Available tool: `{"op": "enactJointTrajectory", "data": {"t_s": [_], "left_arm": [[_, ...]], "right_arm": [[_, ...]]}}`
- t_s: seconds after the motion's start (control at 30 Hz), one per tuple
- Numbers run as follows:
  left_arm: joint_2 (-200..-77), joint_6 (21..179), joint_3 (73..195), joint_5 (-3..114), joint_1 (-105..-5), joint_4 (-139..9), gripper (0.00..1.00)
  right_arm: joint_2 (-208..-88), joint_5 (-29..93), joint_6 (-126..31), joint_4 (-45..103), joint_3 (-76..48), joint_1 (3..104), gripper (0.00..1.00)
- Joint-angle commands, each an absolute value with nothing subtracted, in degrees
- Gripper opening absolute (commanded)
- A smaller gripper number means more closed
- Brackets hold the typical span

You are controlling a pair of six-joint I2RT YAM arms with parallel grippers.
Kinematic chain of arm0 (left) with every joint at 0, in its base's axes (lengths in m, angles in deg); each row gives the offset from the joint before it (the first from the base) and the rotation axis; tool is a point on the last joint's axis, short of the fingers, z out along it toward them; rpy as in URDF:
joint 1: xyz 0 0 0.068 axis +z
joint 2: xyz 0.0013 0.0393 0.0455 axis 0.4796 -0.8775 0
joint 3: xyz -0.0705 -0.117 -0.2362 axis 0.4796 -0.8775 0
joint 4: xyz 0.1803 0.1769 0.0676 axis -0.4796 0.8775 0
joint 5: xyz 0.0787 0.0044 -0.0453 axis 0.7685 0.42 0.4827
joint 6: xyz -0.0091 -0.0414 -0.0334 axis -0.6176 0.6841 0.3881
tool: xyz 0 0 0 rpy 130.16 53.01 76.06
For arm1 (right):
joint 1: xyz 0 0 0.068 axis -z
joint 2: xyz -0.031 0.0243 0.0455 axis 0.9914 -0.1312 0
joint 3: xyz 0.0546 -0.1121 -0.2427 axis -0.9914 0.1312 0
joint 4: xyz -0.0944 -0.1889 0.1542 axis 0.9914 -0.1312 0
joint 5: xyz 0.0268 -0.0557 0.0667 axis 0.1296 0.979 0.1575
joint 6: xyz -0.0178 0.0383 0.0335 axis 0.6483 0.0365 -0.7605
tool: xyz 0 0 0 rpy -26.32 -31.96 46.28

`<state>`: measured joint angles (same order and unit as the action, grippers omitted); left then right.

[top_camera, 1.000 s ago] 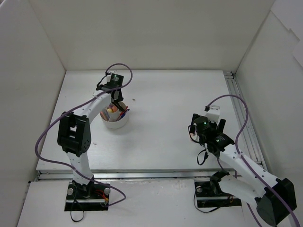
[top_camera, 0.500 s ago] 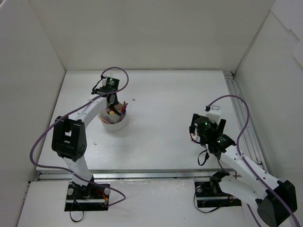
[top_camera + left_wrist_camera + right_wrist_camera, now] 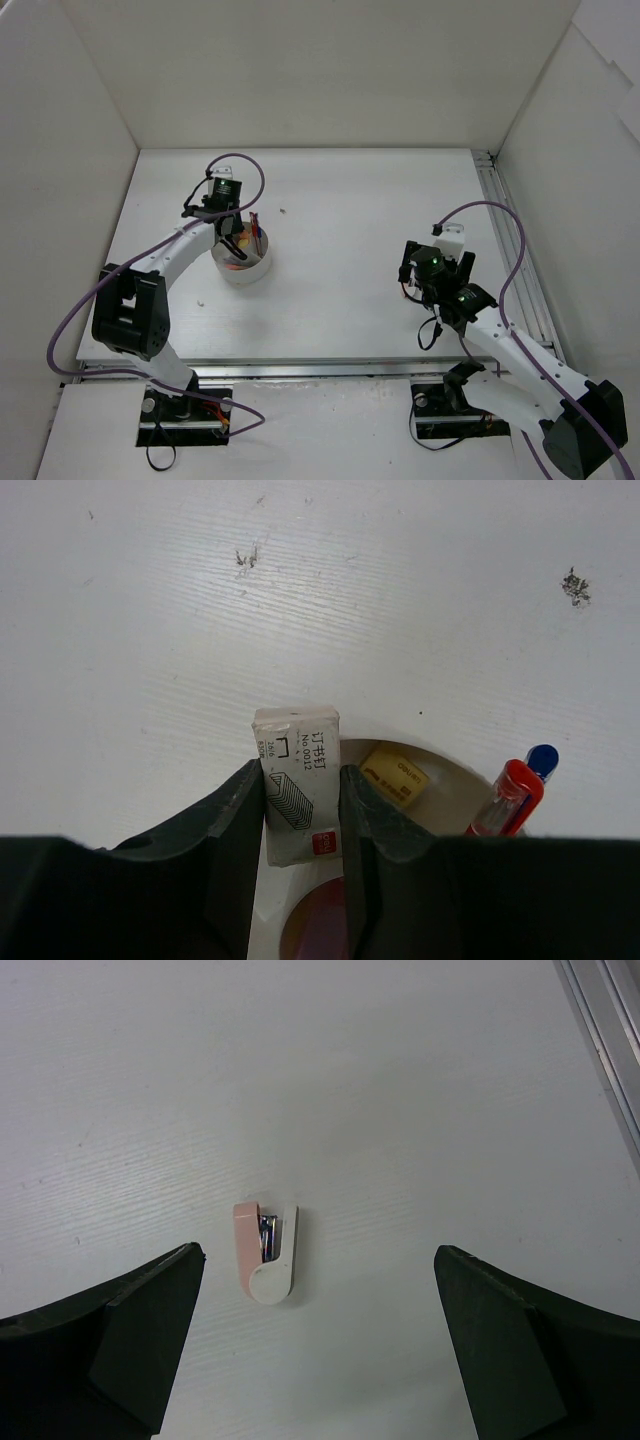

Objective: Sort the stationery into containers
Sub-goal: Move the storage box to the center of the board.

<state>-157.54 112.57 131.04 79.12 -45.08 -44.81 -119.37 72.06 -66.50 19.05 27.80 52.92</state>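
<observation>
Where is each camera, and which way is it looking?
Top camera: high behind the arms, looking down at the table and cup; both arms show.
Left wrist: on the left arm, looking down past the left gripper, shut on a staple box above the cup.
Right wrist: on the right arm, looking down through the open right gripper at a stapler on the table.
Shared: top and left wrist views both show the cup.
</observation>
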Motion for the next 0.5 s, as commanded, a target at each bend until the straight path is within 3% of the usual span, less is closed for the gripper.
{"op": "enactJointTrajectory", "data": {"t_s": [0.0,0.27,0.47], "left_arm": [[-155.5,112.8,130.3,77.2,-45.2,-43.0,0.00],[-147.2,113.0,129.1,80.0,-46.2,-42.4,0.02],[-138.4,111.5,127.2,82.2,-46.2,-43.5,0.11]], "right_arm": [[-120.0,72.4,-67.6,20.6,25.2,53.5,0.98],[-119.1,71.2,-67.3,20.6,25.3,53.2,0.98],[-118.4,70.8,-67.3,20.6,26.0,53.3,0.98]]}}
